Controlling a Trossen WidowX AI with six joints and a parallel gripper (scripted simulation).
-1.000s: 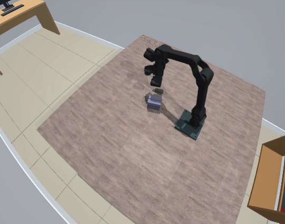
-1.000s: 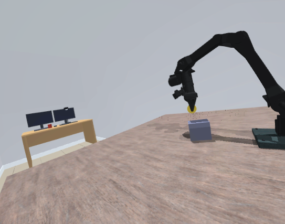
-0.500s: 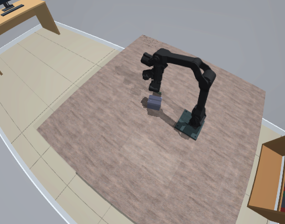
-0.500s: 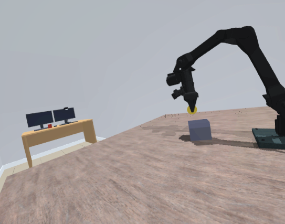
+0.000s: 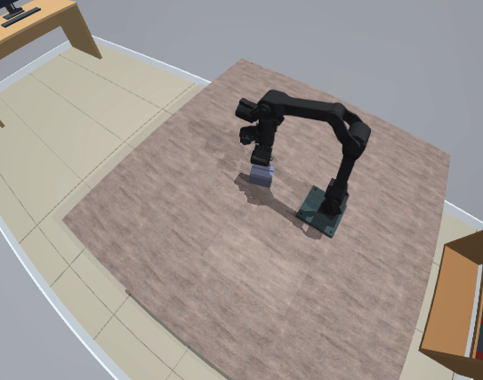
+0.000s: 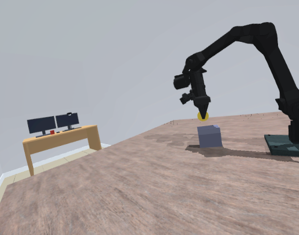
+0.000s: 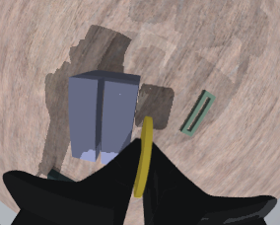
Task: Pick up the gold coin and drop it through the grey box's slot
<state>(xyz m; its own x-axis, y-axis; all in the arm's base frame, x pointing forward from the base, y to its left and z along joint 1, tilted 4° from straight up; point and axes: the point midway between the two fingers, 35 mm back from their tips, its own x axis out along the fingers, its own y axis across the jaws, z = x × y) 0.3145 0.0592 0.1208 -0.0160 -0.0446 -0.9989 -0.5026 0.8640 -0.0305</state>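
Observation:
My gripper (image 5: 261, 162) (image 6: 203, 118) (image 7: 142, 144) is shut on the gold coin (image 6: 199, 116) (image 7: 147, 135), which stands on edge between the fingertips. It hangs above the height of the closed grey-blue box (image 5: 261, 180) (image 6: 210, 138) (image 7: 118, 113). In the wrist view the coin shows just right of the box, not over its slot (image 7: 101, 115). The coin and slot run roughly the same way, with the coin leaning slightly. The green holder (image 7: 187, 132) is empty, farther right in the wrist view. In the top view the arm hides the coin and most of the holder.
The arm's dark-green base plate (image 5: 309, 201) (image 6: 280, 147) is bolted to the wooden table (image 5: 174, 223) (image 6: 130, 187), on the side of the box away from the desk (image 6: 61, 138). A bookshelf (image 5: 450, 303) stands off the table's edge.

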